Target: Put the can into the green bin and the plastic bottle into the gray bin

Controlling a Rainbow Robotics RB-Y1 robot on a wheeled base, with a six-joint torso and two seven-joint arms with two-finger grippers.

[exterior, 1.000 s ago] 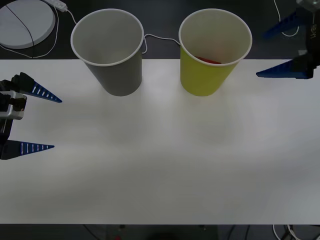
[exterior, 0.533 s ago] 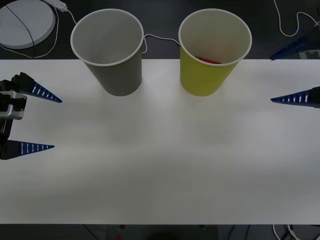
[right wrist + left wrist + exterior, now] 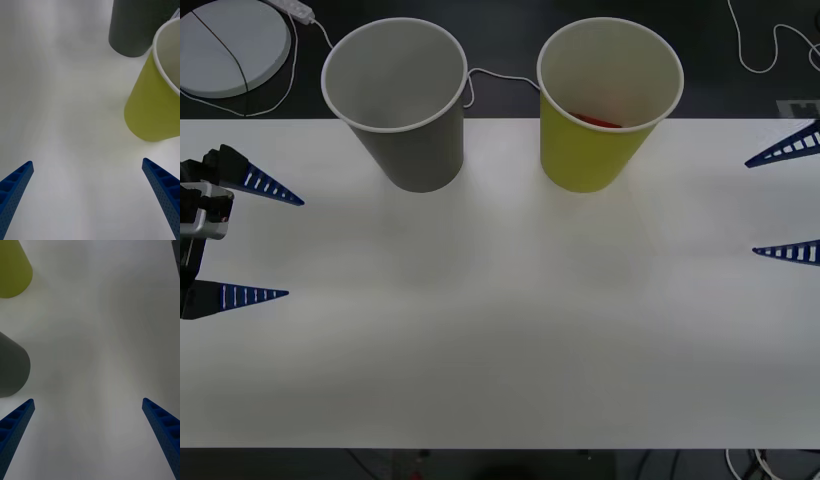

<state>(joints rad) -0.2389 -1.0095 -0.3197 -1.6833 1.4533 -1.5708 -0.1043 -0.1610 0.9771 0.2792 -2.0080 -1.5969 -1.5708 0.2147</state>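
The gray bin [image 3: 402, 140] and the green bin [image 3: 590, 155] stand upright side by side at the table's far edge. A red sliver of the can [image 3: 595, 120] shows low inside the green bin. The plastic bottle is hidden or out of view. My left gripper [image 3: 268, 241] hangs open at the table's left edge, holding nothing. At the right edge my right gripper [image 3: 772, 203] is open too, well clear of the green bin. The right wrist view shows the green bin [image 3: 152, 112] and gray bin [image 3: 137, 28] beyond the right gripper [image 3: 87, 163]. In the left wrist view the left gripper [image 3: 88, 401] spans bare table.
A white round disc [image 3: 228, 42] with a black cable lies off the table at the back left. White cables [image 3: 765, 50] run behind the bins and at the back right. The white table [image 3: 500, 320] stretches out in front of the bins.
My right gripper has drawn back from beside the green bin toward the table's right edge, still open. The left gripper and both bins have not moved.
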